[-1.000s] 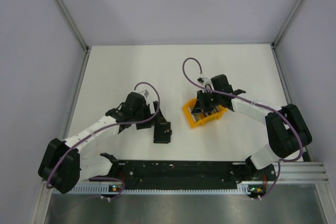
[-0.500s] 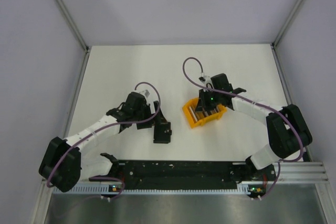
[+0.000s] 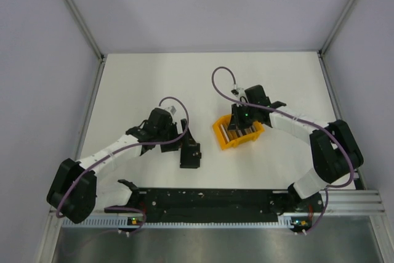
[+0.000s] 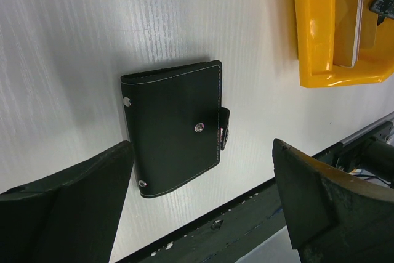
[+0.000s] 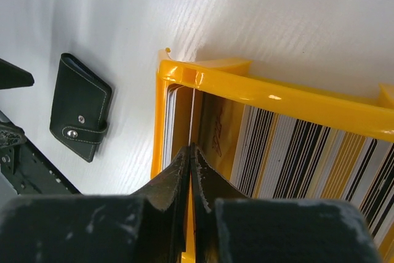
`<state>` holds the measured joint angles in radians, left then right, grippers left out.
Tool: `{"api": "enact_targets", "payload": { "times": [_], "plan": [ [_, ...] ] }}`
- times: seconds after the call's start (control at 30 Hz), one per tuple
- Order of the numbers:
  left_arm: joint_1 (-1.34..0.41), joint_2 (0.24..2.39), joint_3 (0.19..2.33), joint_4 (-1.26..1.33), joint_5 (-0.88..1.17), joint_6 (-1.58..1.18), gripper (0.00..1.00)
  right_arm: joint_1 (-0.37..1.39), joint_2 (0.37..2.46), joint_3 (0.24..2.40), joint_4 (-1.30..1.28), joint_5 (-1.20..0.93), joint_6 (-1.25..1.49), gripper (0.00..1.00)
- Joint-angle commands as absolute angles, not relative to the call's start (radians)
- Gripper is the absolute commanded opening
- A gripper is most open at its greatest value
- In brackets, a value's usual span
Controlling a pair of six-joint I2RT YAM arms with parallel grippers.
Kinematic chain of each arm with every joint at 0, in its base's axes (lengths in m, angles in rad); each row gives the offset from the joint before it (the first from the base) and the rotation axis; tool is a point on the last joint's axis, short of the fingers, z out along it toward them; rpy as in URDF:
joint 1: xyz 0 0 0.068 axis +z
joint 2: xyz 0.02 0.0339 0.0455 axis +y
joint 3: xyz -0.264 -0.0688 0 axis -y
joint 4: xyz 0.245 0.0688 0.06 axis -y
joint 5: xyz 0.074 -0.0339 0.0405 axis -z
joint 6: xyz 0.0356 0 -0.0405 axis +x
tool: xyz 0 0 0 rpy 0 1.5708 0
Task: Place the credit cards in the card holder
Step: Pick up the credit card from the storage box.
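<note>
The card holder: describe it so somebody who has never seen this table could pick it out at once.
On the white table, look left of the orange plastic bin, nearer the front edge. The card holder lies there, a small flat black wallet shut by a snap strap. Unlike the bright open bin, it is dark, closed and flat.

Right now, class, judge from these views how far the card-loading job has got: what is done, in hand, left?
Done: nothing visibly filed; the card holder lies snapped shut beneath the open left gripper. In hand: the right gripper pinches one credit card by its edge in the orange bin. Left: open the holder, load every card.
</note>
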<state>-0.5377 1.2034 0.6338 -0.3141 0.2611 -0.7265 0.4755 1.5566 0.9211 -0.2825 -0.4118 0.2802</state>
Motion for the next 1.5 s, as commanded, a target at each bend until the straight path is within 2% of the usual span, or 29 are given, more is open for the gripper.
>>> {"api": "enact_targets", "payload": {
  "times": [0.0,0.23,0.57,1.17,1.37,1.47],
  "plan": [
    [-0.54,1.212,0.634,-0.273,0.275,-0.713,0.97,0.505,1.594,0.957,-0.291,-0.367,0.255,0.02],
    [-0.541,1.212,0.632,-0.273,0.276,-0.713,0.97,0.508,1.615,0.963,-0.291,-0.367,0.25,0.09],
    [-0.541,1.218,0.637,-0.272,0.278,-0.715,0.97,0.512,1.611,0.965,-0.25,-0.445,0.281,0.11],
    [-0.541,1.22,0.632,-0.268,0.278,-0.716,0.97,0.537,1.605,0.968,-0.241,-0.433,0.296,0.23],
    [-0.541,1.22,0.632,-0.27,0.279,-0.715,0.97,0.537,1.598,0.966,-0.236,-0.422,0.31,0.23],
    [-0.541,1.22,0.629,-0.272,0.279,-0.713,0.97,0.538,1.597,0.965,-0.236,-0.417,0.313,0.18]
  ]
}}
